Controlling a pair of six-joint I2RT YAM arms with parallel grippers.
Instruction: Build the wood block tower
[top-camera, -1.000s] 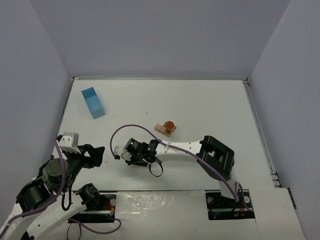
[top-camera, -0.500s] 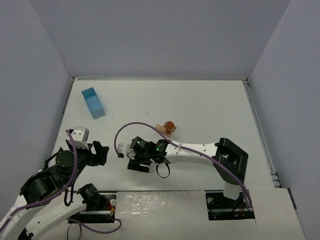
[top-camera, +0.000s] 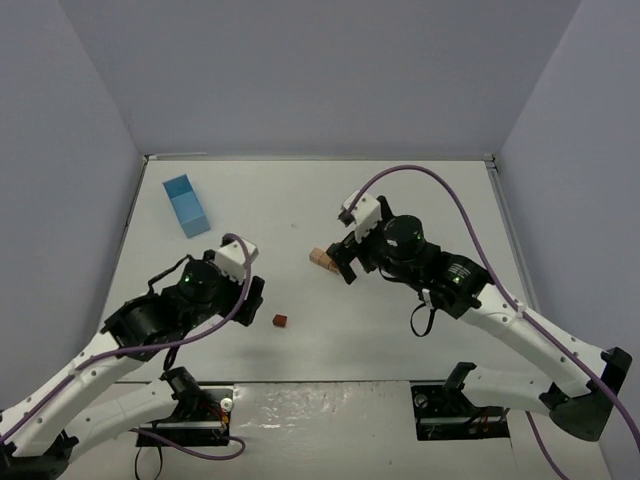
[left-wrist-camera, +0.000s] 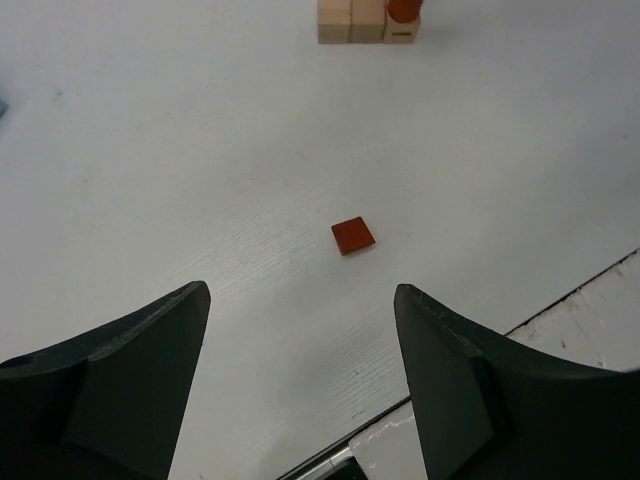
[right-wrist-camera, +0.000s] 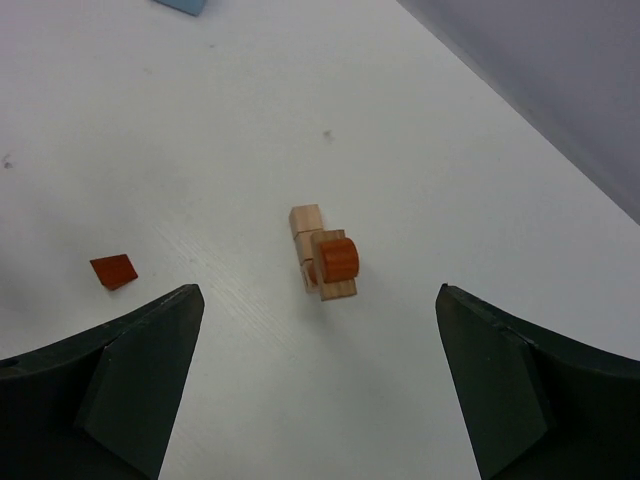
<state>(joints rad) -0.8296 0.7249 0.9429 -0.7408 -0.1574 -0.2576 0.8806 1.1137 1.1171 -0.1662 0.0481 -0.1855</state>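
A small cluster of tan wood blocks (right-wrist-camera: 318, 250) with a reddish-brown cylinder (right-wrist-camera: 338, 258) on top stands mid-table. It also shows in the left wrist view as the cluster (left-wrist-camera: 366, 20), and as the cluster (top-camera: 321, 258) from above, partly hidden by my right gripper. One flat reddish-brown block (top-camera: 280, 320) (left-wrist-camera: 352, 236) (right-wrist-camera: 113, 270) lies alone nearer the arms. My right gripper (top-camera: 345, 265) (right-wrist-camera: 318, 310) hovers open just short of the cluster, holding nothing. The left gripper (top-camera: 252, 292) (left-wrist-camera: 300, 290) is open and empty, with the lone block ahead of it.
A light-blue rectangular box (top-camera: 186, 205) lies at the far left; its corner (right-wrist-camera: 185, 5) shows in the right wrist view. The table's near edge strip (left-wrist-camera: 560, 330) runs just behind the left fingers. Grey walls enclose the table.
The right gripper opened, left the reddish-brown block on the table, and swung up and right over the cluster. The left arm reached forward and right toward the middle.
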